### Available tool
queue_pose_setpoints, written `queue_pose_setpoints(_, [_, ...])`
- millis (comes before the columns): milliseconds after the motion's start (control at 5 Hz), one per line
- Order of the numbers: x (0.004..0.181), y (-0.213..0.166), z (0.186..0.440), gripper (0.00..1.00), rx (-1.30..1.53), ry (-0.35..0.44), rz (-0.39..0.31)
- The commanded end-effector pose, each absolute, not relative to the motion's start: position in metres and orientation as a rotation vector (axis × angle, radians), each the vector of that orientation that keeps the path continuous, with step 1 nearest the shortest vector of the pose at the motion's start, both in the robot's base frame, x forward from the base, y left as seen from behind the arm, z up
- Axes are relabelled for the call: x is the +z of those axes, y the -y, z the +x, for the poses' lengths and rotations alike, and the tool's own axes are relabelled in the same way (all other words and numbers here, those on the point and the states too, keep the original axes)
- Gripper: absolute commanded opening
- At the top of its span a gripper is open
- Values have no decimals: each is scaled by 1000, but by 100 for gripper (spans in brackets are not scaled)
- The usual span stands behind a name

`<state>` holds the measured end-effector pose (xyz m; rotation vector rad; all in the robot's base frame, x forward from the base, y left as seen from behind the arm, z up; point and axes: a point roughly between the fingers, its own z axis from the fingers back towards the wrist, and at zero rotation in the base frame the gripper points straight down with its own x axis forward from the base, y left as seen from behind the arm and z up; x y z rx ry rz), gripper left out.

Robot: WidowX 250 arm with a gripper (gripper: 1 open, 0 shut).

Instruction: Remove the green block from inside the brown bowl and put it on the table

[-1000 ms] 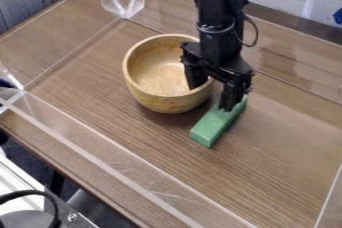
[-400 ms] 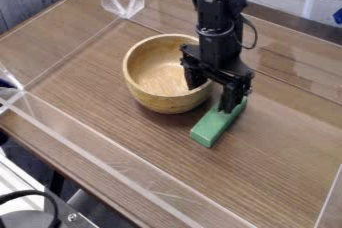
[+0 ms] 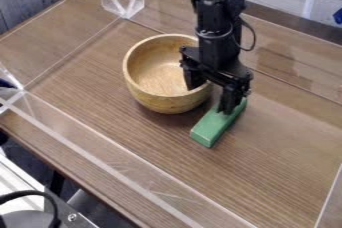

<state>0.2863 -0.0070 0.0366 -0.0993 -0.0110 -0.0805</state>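
Pointing straight down, our black two-fingered gripper (image 3: 225,94) stands with its jaws spread apart, holding nothing, one fingertip inside the bowl's right rim and the other low over the upper end of the small bright green rectangular block (image 3: 215,123). From this single overhead-angled camera view we cannot tell whether the second fingertip touches the block or hovers just above it, since it covers that end. The block lies flat on the dark brown wood-grain table (image 3: 94,162), just beside the round light tan wooden bowl (image 3: 163,73) on the bowl's right side, outside its rim. We see no object inside the bowl, though the arm hides part of its right rim. Low clear acrylic walls (image 3: 127,2) edge the table; the arm's upper part is cut off by the top edge.
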Motion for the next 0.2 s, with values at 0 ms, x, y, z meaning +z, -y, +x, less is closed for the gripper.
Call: queue_pose_setpoints(0, [42,6,292,0,-80,43,-101])
